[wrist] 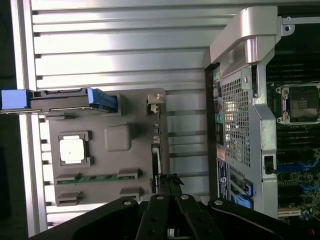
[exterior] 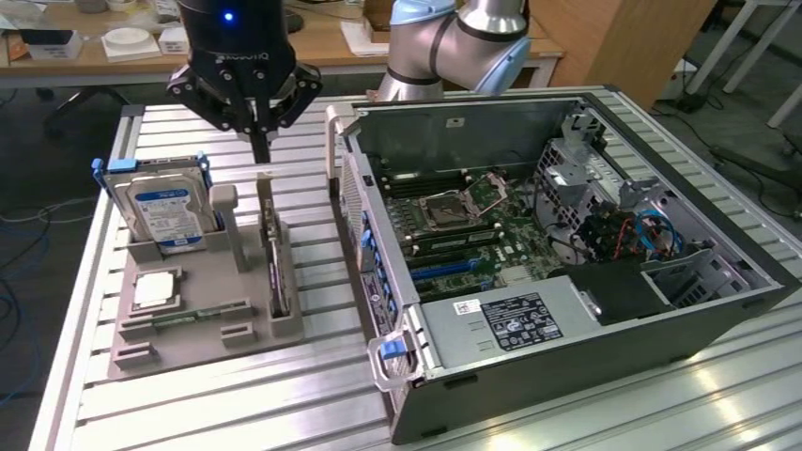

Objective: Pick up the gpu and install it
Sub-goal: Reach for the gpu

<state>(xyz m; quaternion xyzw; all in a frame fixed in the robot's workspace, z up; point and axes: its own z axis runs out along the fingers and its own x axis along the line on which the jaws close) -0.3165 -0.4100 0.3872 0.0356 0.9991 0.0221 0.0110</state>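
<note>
The gpu [exterior: 273, 261] stands on edge in a slot of the grey holder [exterior: 207, 268], showing a thin green board and a dark face. Seen from the wrist, the gpu [wrist: 156, 162] is a narrow strip along the holder's edge nearest the case. My gripper [exterior: 259, 148] hangs well above the gpu's near half, its fingers drawn together to a point and holding nothing. In the wrist view the gripper [wrist: 169, 184] reaches toward the card's end. The open computer case [exterior: 564, 282] lies at the exterior view's right, with blue slots [exterior: 445, 270] on its motherboard.
The holder also carries an upright silver hard drive [exterior: 163, 209] with a blue-and-white label, a CPU [exterior: 153, 289] and a narrow RAM stick [exterior: 188, 317]. The case wall [wrist: 245, 100] stands close beside the gpu. The table [exterior: 225, 413] is ribbed aluminium.
</note>
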